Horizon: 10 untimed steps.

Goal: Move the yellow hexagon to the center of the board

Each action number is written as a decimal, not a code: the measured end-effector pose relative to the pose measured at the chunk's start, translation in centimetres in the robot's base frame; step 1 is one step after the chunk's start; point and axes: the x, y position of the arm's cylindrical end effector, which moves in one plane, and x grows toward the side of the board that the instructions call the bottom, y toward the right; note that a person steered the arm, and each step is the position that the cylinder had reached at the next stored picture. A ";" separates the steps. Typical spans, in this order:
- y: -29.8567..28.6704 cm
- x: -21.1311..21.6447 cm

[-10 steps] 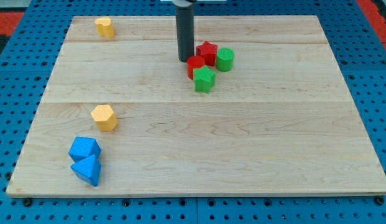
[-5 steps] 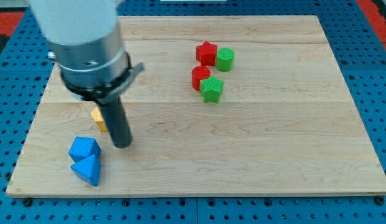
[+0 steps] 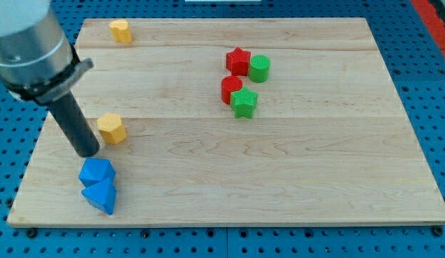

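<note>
The yellow hexagon lies on the wooden board at the view's left, well left of centre. My tip rests just beside it, to its lower left, above two blue blocks. The arm carries no claw, only the rod. Red and green blocks cluster upper right; a yellow heart sits top left.

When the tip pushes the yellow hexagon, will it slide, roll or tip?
Probably slide: the yellow hexagon sits flat and squat on smooth board. It may spin if my tip, at its lower left, pushes off-centre. Tipping looks unlikely.
</note>
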 end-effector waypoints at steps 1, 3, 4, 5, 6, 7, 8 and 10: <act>3.2 -3.0; 8.4 -2.4; 8.4 -2.2; 8.4 -6.3; 12.8 -8.8; 12.8 -14.2; 15.0 -14.9; 14.8 -8.2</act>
